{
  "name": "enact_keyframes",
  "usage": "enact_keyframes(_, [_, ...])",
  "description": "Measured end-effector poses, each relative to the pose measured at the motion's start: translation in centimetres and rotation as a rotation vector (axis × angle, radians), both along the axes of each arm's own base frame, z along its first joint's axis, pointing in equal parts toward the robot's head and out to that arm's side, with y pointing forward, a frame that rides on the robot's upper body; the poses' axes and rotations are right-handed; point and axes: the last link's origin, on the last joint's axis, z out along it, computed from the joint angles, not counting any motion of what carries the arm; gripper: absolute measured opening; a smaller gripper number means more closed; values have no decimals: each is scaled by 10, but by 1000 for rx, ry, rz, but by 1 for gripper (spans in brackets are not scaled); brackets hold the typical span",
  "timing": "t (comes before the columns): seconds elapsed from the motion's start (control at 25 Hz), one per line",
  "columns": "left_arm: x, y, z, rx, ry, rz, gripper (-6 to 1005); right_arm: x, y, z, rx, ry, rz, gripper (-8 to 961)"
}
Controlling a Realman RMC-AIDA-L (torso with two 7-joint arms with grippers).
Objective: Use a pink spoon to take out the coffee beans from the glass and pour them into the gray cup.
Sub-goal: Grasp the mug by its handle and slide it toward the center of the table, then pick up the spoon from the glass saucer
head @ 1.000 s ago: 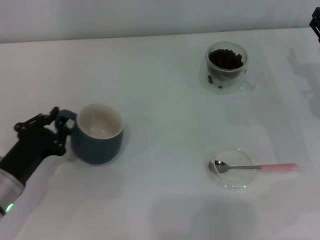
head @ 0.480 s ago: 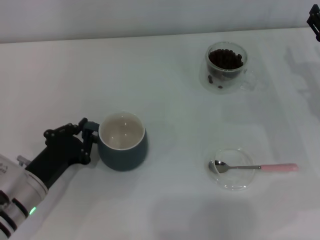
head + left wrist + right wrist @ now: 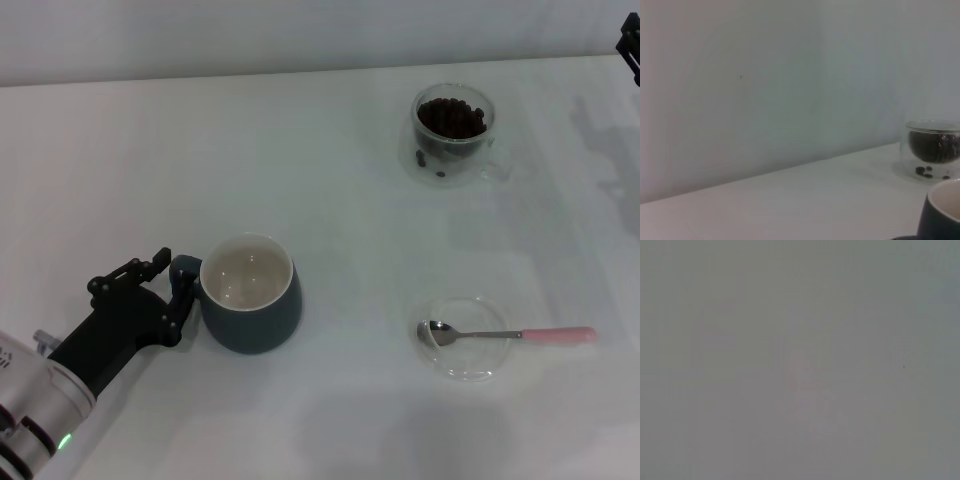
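Left hand (image 3: 172,290) is letting go of the gray cup (image 3: 250,293) and has slid it nearer the pink spoon (image 3: 505,335); scooping can start soon. Right hand (image 3: 630,45): cannot tell.

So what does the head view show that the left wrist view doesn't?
Only the head view shows the left gripper opening around the gray cup's handle, the pink spoon resting across the clear dish, and a bit of the right gripper at the far right edge. Both views show the wall behind the table. Both share the cup and the glass of coffee beans.
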Motion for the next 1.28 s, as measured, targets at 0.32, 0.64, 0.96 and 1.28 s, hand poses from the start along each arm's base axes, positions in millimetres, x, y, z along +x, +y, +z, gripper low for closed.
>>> enact_keyframes(0.32, [-8,-12,3,11,-10,22,425,-1,-1,-2,-3,7,6,871])
enact_keyframes(0.64, [-21,-39,13,70,-53,53,690,0,-2,-2,-2,10,2,871])
enact_keyframes(0.96, [-45,-60,62,404,-192,205,773,36,-45,-7,-26,407,-68,870])
enact_keyframes(1.28, [-53,-43,97,590,-195,201,772,48,-135,-31,-89,742,-18,870])
